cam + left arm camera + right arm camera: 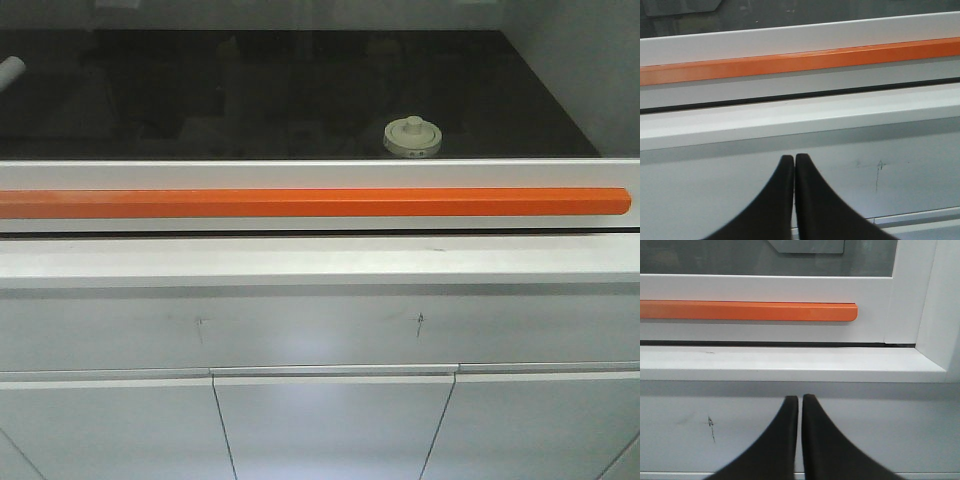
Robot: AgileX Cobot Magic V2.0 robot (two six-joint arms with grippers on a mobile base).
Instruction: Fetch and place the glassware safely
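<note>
The glassware (412, 137), a squat clear jar with a cream-white knobbed lid, stands on the dark surface behind the glass sash, right of centre in the front view. Neither wrist view shows it. My left gripper (794, 159) is shut with nothing between its black fingers and faces the white cabinet front below the ledge. In the same way my right gripper (800, 400) is shut on nothing, low before the cabinet front. No gripper appears in the front view.
A long orange handle bar (310, 202) runs across the white sash frame (320, 172), ending near the right (852, 312). A white ledge (320, 262) juts out below it. White cabinet doors (330, 425) lie underneath. A white upright frame (940, 305) stands at the right.
</note>
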